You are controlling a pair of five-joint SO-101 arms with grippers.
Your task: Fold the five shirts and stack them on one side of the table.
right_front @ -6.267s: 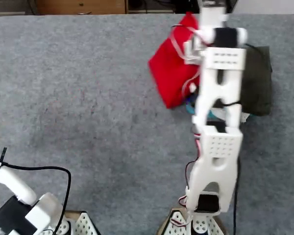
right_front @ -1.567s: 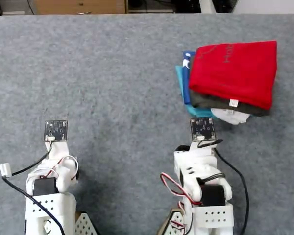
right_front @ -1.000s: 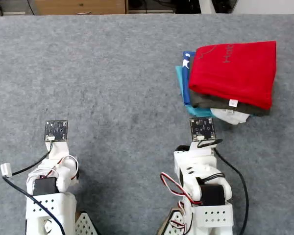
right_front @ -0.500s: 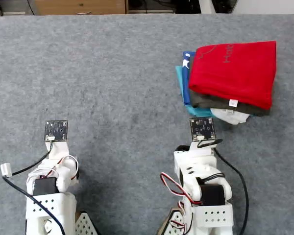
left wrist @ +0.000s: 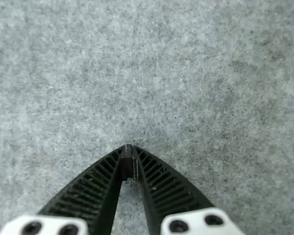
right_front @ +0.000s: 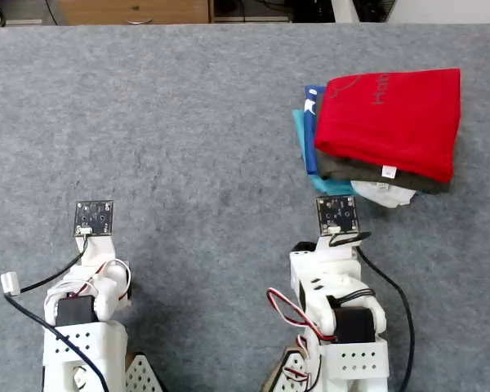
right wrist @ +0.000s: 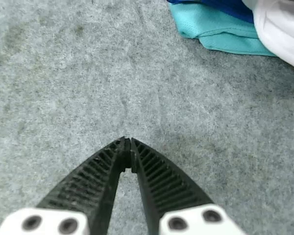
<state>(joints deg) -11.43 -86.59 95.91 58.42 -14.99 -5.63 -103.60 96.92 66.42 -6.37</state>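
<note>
High view: shirts stack (right_front: 367,175) sits on the table (right_front: 188,122), far right side, red shirt (right_front: 388,118) on top. My left gripper (left wrist: 128,160) and right gripper (right wrist: 127,154) are both pinched closed and empty, above bare table. I judge the folding done; best to keep both arms clear of the pile.

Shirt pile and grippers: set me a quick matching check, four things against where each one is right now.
1 red shirt
2 dark grey shirt
3 left gripper
4 right gripper

A shut, teal shirt just ahead
B on top of the other shirts
C shut, over mat away from the shirts
D directly under the red one

Pairs: 1-B, 2-D, 3-C, 4-A
</note>
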